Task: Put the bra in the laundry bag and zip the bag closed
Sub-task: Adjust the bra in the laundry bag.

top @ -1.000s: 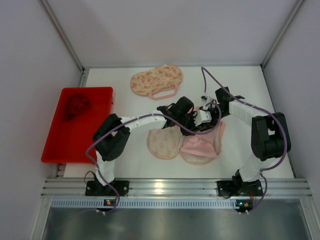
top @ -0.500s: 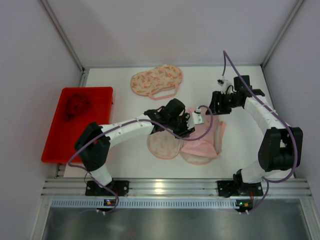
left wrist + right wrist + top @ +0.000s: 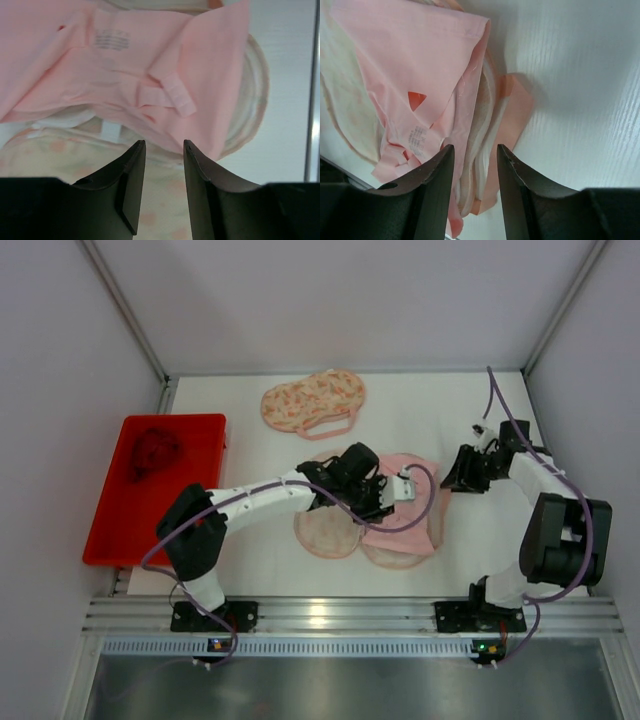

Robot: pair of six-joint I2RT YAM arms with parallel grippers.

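Right tool (image 3: 475, 150) has backed off to the side of the bra (image 3: 408, 530); left tool (image 3: 164, 145) has crept further over it. You hold both tools spread, jaws empty. Bra lies draped across the opened laundry bag (image 3: 325, 527) directly below the left tool, not yet tucked in, probably let go for a fresh grip.

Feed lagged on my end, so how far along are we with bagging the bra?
Done: the pink bra lies on the open laundry bag. In hand: the left gripper hovers over the bra, jaws apart, empty; the right gripper sits off to the side, also empty. Left: tuck the bra in, close the bag, zip it.
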